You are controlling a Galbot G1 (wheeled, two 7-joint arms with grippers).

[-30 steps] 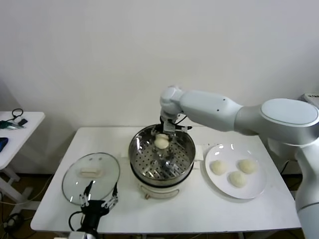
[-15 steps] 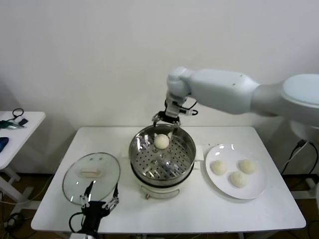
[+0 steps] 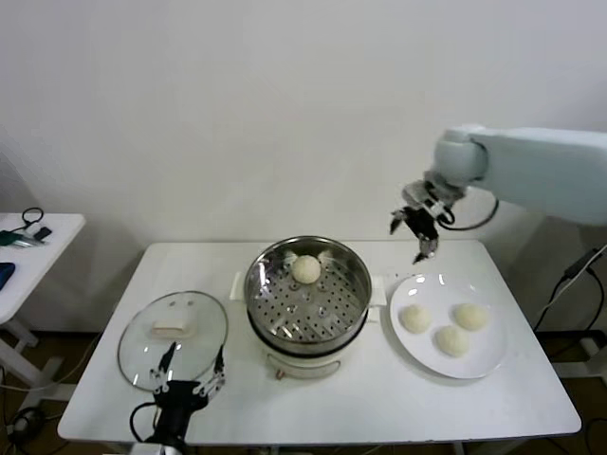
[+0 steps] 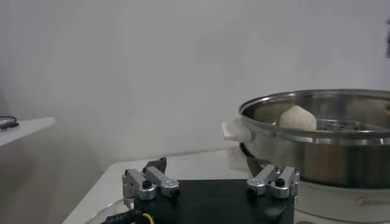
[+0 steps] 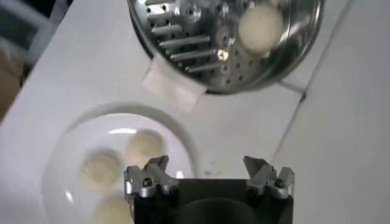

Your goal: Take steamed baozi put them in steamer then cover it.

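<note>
Baozi first: one steamed baozi [image 3: 306, 268] sits inside the steamer [image 3: 308, 301], on the perforated floor at twelve o'clock, against the far wall. The right gripper [image 3: 417, 230] hangs in the air with its fingers spread wide and nothing between them, at about eleven o'clock above the white plate [image 3: 480, 362] and clear of the steamer's rim. Three more baozi [image 3: 414, 318] lie on that plate, which stands at three o'clock of the steamer, just beside it, with a white side handle [image 3: 379, 289] between them. The left gripper [image 3: 188, 391] is parked in the air at the table's near edge, fingers wide and empty, over the near rim of the cover [image 3: 173, 338]. That glass cover lies flat on the white table [image 3: 379, 408] at nine o'clock of the steamer, cream handle up. A small side table [image 3: 38, 248] with cables stands well apart at nine o'clock.
</note>
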